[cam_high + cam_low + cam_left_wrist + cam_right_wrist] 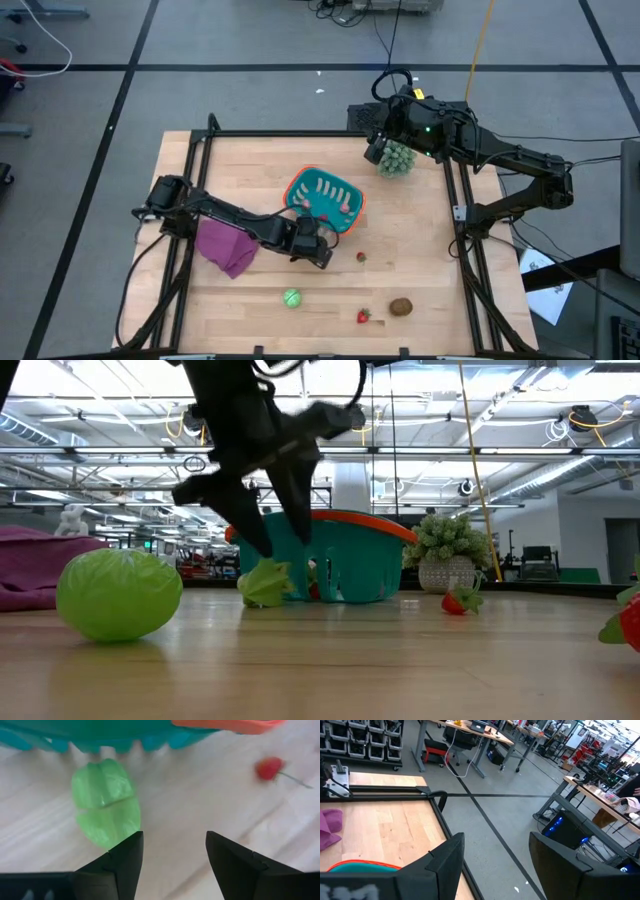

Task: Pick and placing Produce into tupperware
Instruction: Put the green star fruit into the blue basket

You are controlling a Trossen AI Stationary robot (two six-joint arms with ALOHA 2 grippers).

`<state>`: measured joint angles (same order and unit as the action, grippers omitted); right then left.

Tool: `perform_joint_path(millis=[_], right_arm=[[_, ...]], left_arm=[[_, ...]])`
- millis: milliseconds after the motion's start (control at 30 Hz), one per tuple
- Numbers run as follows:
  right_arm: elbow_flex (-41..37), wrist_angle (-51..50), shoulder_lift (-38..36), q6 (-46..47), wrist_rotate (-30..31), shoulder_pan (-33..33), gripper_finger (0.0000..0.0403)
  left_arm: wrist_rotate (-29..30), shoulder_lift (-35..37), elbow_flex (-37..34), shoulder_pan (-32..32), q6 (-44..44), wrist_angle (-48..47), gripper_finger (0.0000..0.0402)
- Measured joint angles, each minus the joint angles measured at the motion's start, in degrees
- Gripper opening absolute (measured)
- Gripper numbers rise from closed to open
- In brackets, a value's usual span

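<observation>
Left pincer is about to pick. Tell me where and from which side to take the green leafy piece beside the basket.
Grip the green leafy piece across its narrow width, coming from above. It lies flat on the table just outside the basket, so the basket wall blocks that side. The open left pincer sits off-centre; centre it first.

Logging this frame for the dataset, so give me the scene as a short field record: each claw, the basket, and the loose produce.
left claw: open, low over the table beside the teal basket, at the leafy green piece
right claw: open, raised at the table's far right corner, over the spiky plant ball
basket contents: some pieces inside, unclear which
loose produce: green ball, brown kiwi, strawberry near the front edge; second strawberry by the basket
other: purple cloth under the left arm
</observation>
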<state>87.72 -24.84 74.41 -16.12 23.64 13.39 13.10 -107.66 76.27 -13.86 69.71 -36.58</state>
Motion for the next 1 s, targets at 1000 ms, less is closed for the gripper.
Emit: perform_joint_path(millis=[1000], right_arm=[[0.0, -0.22, 0.0, 0.44, 0.02, 0.02, 0.0215]], left_arm=[[2.38, 2.62, 0.0, -0.88, 4.05, -9.9, 0.0218]])
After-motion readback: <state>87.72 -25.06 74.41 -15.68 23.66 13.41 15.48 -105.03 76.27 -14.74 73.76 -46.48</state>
